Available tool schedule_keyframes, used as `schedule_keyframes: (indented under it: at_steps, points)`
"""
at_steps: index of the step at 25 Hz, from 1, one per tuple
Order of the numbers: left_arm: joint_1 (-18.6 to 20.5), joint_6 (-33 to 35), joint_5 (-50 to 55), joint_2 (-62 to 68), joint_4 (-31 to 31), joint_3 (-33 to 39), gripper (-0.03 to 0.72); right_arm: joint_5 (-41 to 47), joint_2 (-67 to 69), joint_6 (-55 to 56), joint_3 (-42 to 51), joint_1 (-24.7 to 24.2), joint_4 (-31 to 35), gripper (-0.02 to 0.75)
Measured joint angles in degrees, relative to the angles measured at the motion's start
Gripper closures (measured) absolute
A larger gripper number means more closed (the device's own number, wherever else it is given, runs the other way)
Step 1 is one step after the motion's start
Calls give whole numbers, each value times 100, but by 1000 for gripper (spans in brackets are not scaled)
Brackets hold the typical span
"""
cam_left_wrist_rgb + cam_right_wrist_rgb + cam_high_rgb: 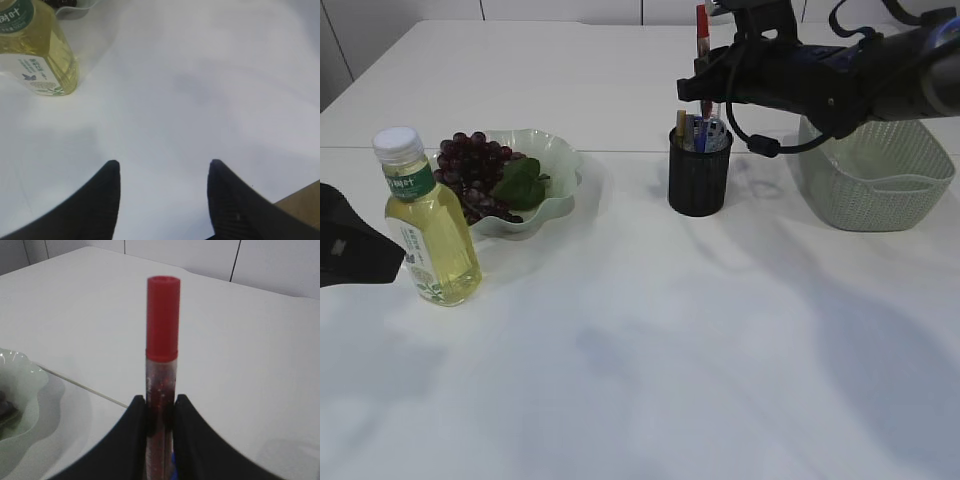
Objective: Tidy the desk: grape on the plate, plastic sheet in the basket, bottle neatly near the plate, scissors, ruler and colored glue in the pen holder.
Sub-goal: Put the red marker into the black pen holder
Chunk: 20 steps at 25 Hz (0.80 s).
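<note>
Gripping the colored glue (161,365) upright between its two dark fingers (131,440), the right hand (708,95) is hanging directly above the pen holder (700,180), with the tube's lower end hidden behind the fingers, so whether it reaches into the holder cannot be told. The glue is showing as a clear tube with dark red glittery filling and a plain red cap pointing up. The black mesh pen holder is already carrying several upright items, too small to name. Just to its right, the pale basket (880,185) is sitting partly covered by the right arm. On the left, the grape (470,175) bunch with a green leaf is lying on the wavy-rimmed plate (560,200), and the bottle (425,225) of yellow liquid with a white cap is standing upright just beside the plate's front left. The left hand (164,172) is hovering released and empty over the bare white surface (670,350), near the bottle; the exterior view is cutting it off at the left edge.
</note>
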Motion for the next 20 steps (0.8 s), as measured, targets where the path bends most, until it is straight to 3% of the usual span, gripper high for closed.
schedule_keyframes:
  at_steps: [20]
  points:
    - [0, 0, 0, 0, 0, 0, 276, -36, 117, -210, -11, -3, 0, 573]
